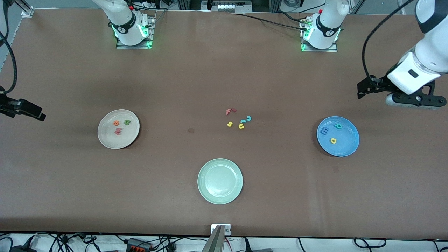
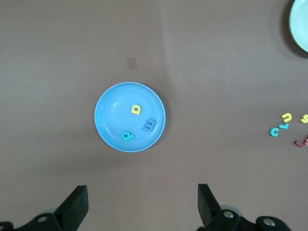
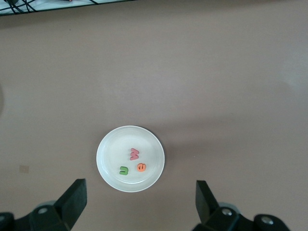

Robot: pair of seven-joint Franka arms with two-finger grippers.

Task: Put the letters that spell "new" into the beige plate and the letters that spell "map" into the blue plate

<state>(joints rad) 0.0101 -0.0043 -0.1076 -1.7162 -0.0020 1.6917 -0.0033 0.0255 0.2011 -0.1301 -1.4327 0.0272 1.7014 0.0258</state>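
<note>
while both pincers gape empty | beige plate (image 1: 105,138): three letters | blue plate (image 1: 348,147): three letters

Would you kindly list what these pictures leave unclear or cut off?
- Loose letters at mid-table: front view, too small; the teal shapes cannot be read.
- Pale green plate: left wrist view, cut by the edge.
- Right gripper: front view, partly cut by the edge.
- Left gripper: left wrist view, only its open fingertips show.
</note>
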